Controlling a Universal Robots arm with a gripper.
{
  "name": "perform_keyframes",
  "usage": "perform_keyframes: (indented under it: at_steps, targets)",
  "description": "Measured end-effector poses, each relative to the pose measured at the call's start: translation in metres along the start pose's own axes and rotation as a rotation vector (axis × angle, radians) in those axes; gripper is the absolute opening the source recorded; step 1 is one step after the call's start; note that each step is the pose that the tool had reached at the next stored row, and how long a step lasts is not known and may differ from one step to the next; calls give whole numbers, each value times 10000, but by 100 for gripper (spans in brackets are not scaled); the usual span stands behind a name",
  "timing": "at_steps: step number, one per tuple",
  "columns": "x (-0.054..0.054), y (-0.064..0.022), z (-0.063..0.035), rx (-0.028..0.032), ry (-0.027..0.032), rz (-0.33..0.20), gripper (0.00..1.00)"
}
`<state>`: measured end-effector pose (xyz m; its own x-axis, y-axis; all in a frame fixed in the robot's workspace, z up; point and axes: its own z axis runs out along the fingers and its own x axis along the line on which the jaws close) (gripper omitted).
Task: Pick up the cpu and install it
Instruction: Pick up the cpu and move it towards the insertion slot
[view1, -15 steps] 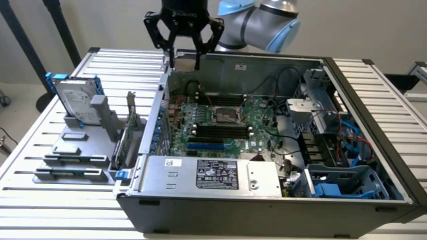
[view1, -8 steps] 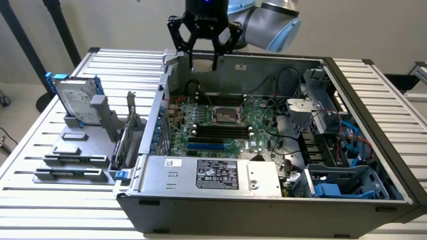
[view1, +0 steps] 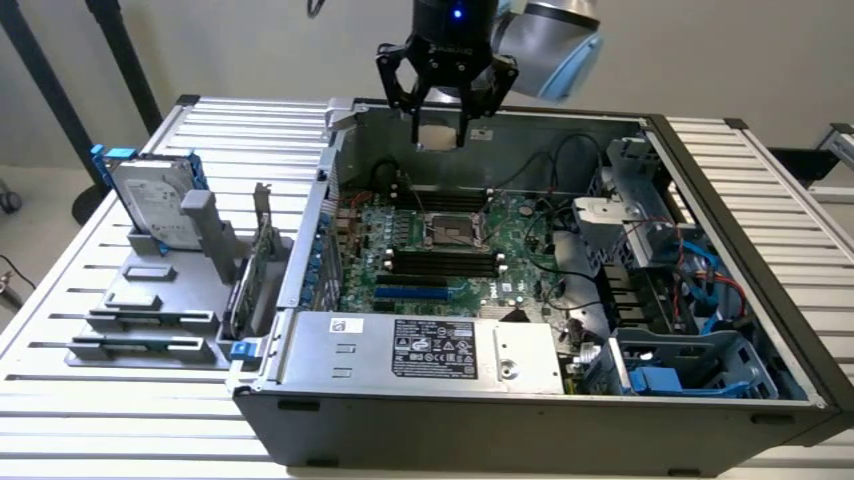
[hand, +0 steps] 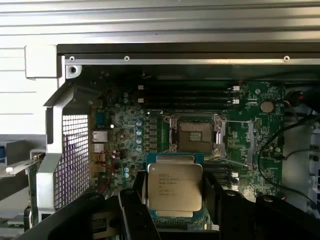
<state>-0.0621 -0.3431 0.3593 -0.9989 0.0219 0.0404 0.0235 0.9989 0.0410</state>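
Gripper (view1: 441, 128), closed only far enough to pinch the cpu (hand: 174, 186) by 2 opposite edges, hangs above the open case (view1: 534, 430) with the empty socket (view1: 451, 231) at 6 o'clock in the exterior view; a tilted or rotated cpu could bend socket pins.

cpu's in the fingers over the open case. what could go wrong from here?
1. The fingers pinch the cpu by two opposite edges, so a slip would likely drop it onto the motherboard.
2. The open socket lies apart from the cpu. A skewed or tilted seating might damage its contacts.
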Motion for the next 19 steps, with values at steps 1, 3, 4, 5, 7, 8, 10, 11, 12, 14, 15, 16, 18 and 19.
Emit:
perform_keyframes:
  at_steps: [1,3,4,5,7,8,10,11,12,14,15,16,18,19]
  targets:
    - [-47,8,17,1,1,1,55]
    - [-136,23,50,-1,0,0,55]
    - [-185,30,67,0,0,1,55]
    - [-221,33,83,-1,0,0,55]
    - [-281,35,118,0,0,0,55]
    - [-300,35,135,-1,0,1,55]
    - [-331,34,170,0,1,1,55]
    - [-341,33,188,1,1,0,55]
    - [-348,33,206,0,1,1,55]
    - [-357,32,241,0,0,0,55]
    - [-359,31,259,0,0,1,55]
    - [-360,31,277,0,0,1,55]
    - [-361,34,315,0,0,1,55]
    - [-362,36,333,0,0,0,55]
